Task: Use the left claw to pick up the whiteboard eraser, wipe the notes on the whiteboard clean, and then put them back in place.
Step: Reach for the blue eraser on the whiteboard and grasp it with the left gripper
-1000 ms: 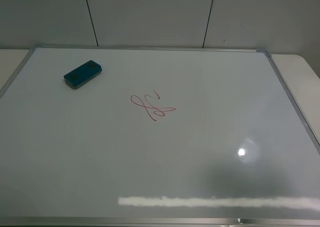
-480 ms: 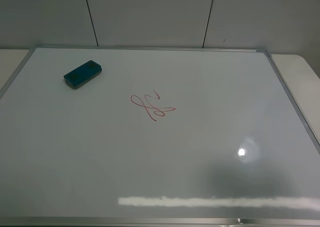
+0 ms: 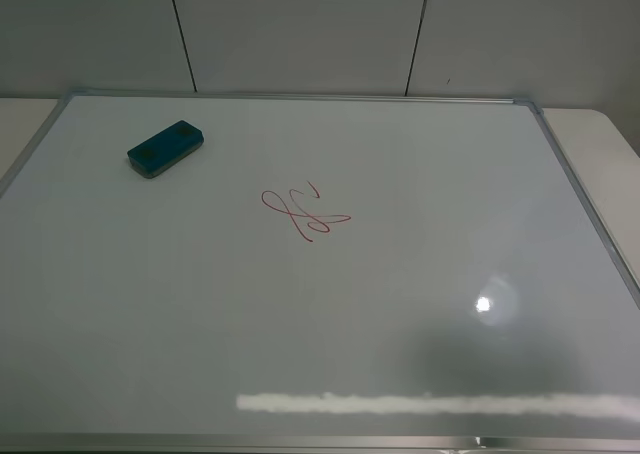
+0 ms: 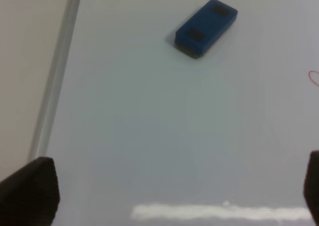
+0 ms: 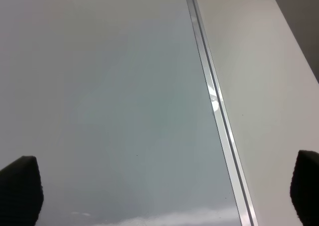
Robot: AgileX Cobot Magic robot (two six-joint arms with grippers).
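Note:
The teal whiteboard eraser (image 3: 165, 148) lies flat on the whiteboard (image 3: 420, 304) near its far left corner; it also shows in the left wrist view (image 4: 206, 28). The red notes (image 3: 304, 212) sit near the board's middle, to the right of the eraser and nearer the front; only their edge (image 4: 314, 77) shows in the left wrist view. No arm shows in the exterior view. The left gripper (image 4: 174, 196) hangs open above the board, well short of the eraser, its fingertips (image 4: 30, 191) far apart. The right gripper (image 5: 164, 191) is open over the board's right side.
The whiteboard's silver frame (image 5: 214, 106) runs along its right side, with beige table (image 5: 269, 86) beyond it. The left frame edge (image 4: 55, 81) lies left of the eraser. A grey panelled wall (image 3: 300, 34) stands behind the board.

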